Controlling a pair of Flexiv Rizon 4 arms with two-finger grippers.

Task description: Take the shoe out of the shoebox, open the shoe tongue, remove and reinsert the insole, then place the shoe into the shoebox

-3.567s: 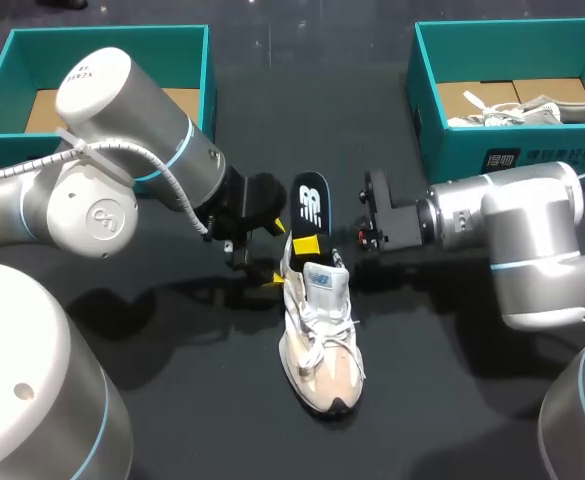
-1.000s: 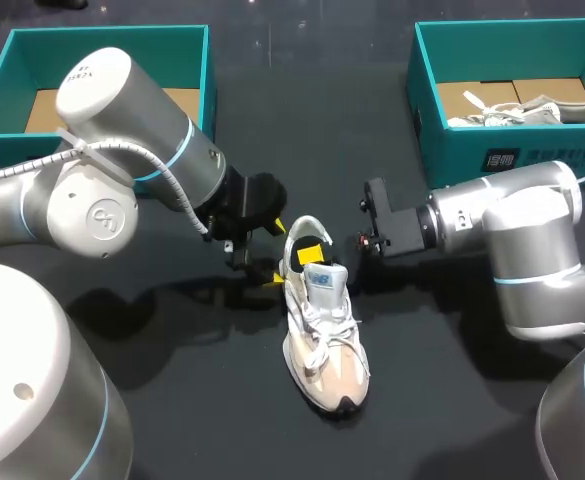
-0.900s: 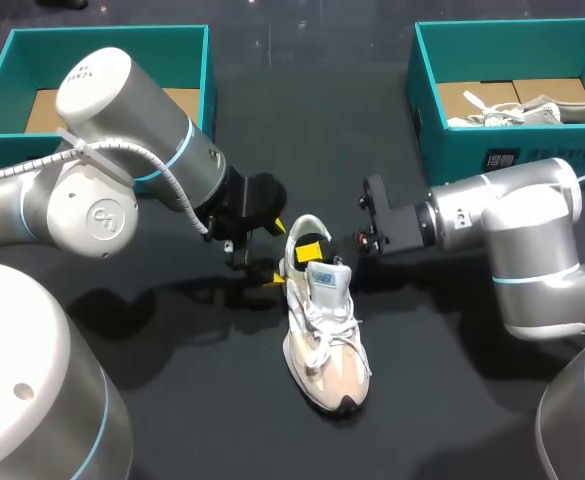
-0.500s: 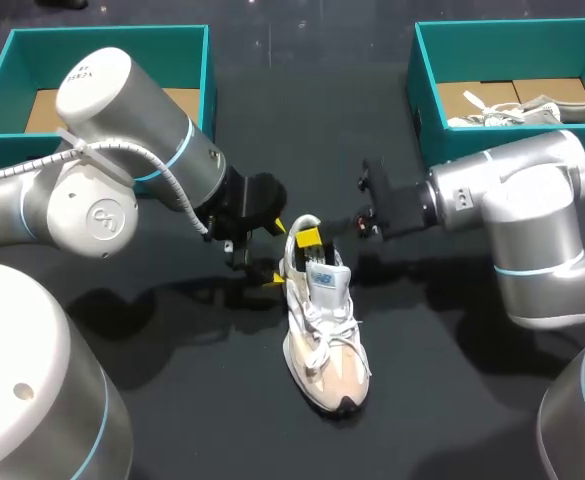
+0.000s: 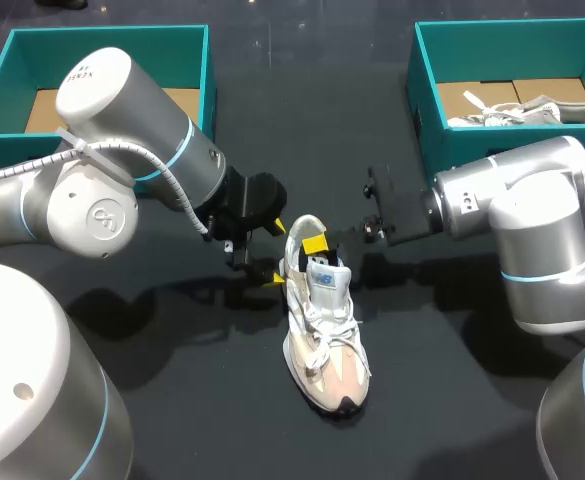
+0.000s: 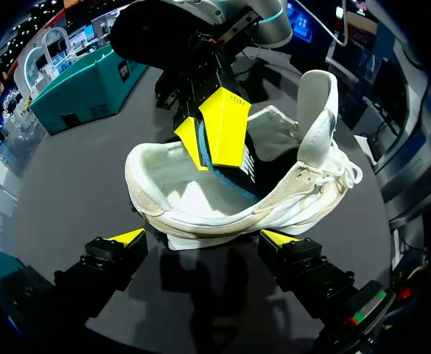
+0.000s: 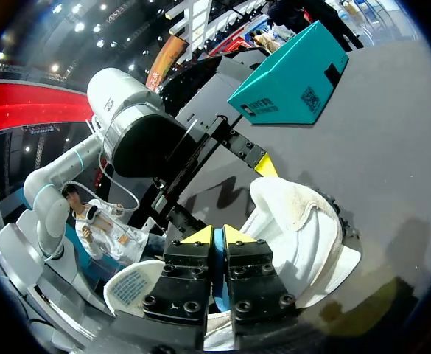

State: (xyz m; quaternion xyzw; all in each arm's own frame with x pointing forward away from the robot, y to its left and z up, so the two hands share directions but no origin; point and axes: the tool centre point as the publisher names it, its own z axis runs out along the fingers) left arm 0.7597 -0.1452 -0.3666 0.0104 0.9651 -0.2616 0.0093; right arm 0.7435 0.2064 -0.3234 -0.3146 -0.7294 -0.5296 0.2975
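**First onlooker:** Where does it stand?

**Second onlooker:** The shoe [image 5: 322, 330] sits on its sole on the dark worktop [image 5: 172, 400], outside both boxes, with its tongue [image 6: 317, 103] lifted. The right claw [image 5: 315, 244] reaches down into the shoe's opening, its tips narrowed onto the edge of the dark insole [image 6: 246, 168]. Beside the shoe's heel the left claw [image 6: 202, 237] is spread wide, both tips on the same side. The right claw grips the insole; I can't tell if the left touches the shoe.

**First onlooker:** And the risk?

**Second onlooker:** I'd say the insole could buckle against the heel wall if pushed at that angle. Nothing clamps the shoe, so a hard push might tip or slide it. Farther from the shoe, the left shoebox [image 5: 107, 32] lies open, and the right shoebox [image 5: 427, 130] holds another shoe.
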